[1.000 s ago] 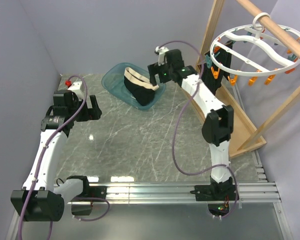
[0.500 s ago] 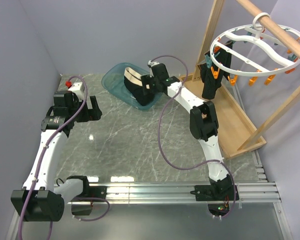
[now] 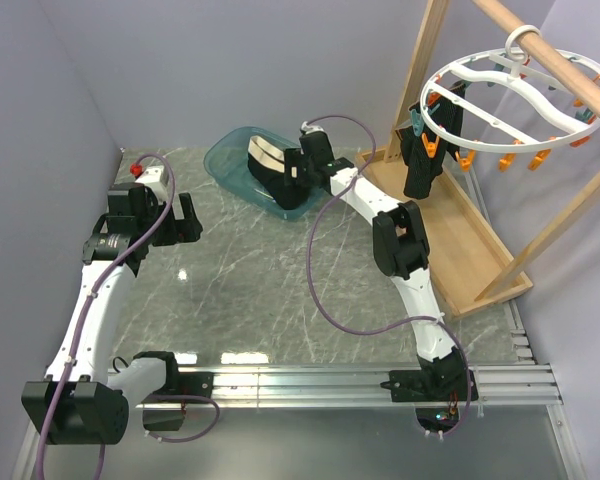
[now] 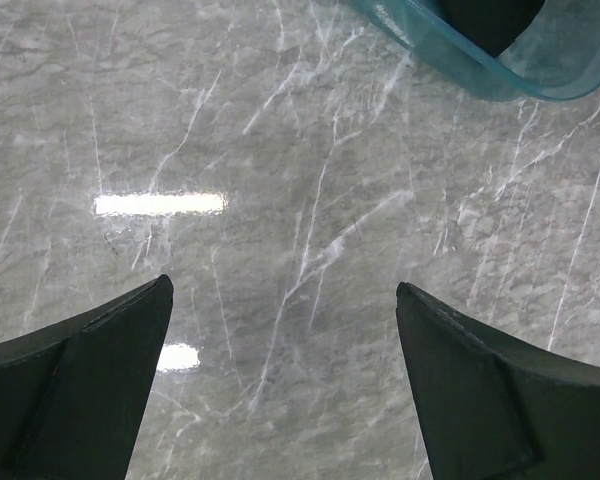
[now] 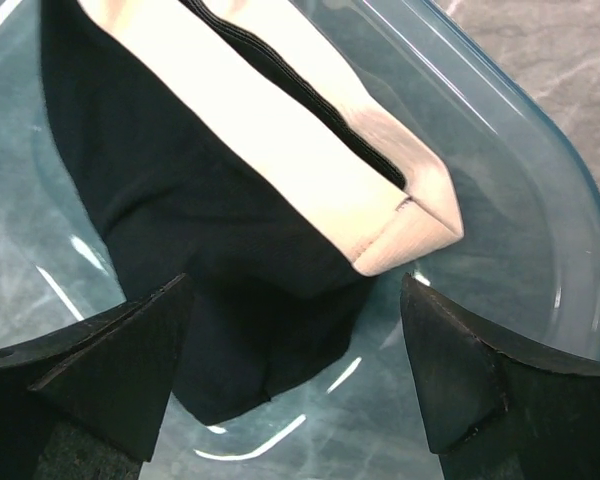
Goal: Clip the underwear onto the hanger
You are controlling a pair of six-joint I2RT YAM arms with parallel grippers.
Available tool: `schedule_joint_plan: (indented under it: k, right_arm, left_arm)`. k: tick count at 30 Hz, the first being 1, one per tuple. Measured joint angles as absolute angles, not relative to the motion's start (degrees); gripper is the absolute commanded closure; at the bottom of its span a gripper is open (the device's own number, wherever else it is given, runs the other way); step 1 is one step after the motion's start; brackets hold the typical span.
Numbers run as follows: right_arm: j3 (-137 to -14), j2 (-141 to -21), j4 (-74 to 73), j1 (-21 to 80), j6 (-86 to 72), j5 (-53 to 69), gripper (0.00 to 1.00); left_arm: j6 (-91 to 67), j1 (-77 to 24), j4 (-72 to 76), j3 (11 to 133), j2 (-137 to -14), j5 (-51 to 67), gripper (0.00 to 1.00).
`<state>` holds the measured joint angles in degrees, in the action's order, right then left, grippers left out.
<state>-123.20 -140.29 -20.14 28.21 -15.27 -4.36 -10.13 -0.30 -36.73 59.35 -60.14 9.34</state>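
The underwear [image 3: 272, 170], black with a cream waistband [image 5: 310, 150], lies folded in the teal basin [image 3: 225, 152] at the back of the table. My right gripper [image 3: 292, 172] is open right over it, fingers [image 5: 470, 385] on either side of the black fabric [image 5: 210, 260], holding nothing. The white ring hanger [image 3: 515, 95] hangs by its hook from the wooden pole at the upper right, with orange and teal clips dangling. My left gripper [image 3: 185, 218] is open and empty over bare table at the left; the basin's rim [image 4: 460, 65] shows ahead of it.
A narrow all-black garment [image 3: 420, 150] hangs clipped at the hanger's left side. The wooden rack [image 3: 480, 260] with its base board and slanted pole stands at the right. Purple walls close the back and left. A purple cable loops off the right arm.
My right arm has come down low over the basin and the underwear. The left arm has barely moved.
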Motion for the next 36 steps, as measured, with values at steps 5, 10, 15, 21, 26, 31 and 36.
schedule_joint_plan:
  k: [5,10,15,21,26,31,36]
  right_arm:
    - [-124.1,-140.5,-20.1,28.2,-16.7,-3.4,0.14]
    - [-124.1,-140.6,-20.2,28.1,-19.5,-3.7,0.16]
    - [-124.1,-140.6,-20.2,28.1,-23.2,-2.5,0.17]
    - [-124.0,-141.1,-20.2,28.1,-28.2,0.5,0.19]
    - [-124.0,-142.0,-20.2,28.0,-31.5,2.0,0.25]
    - [-123.5,-142.5,-20.0,26.9,-33.8,4.4,0.49]
    - [-121.9,-143.2,-19.4,24.4,-36.4,7.9,0.93]
  left_arm:
    - [-10.2,-0.3,-36.7,59.4,-60.2,9.1,0.01]
    - [-10.2,-0.3,-36.7,59.4,-60.4,9.1,0.01]
    - [-10.2,-0.3,-36.8,59.4,-60.7,9.1,0.01]
    - [-10.2,-0.3,-36.8,59.4,-61.3,9.1,0.01]
    - [-10.3,-0.3,-36.8,59.4,-62.7,8.6,0.01]
    - [-10.4,-0.3,-36.8,59.4,-63.9,7.8,0.01]
    - [-10.5,-0.3,-37.6,59.5,-65.2,7.2,0.01]
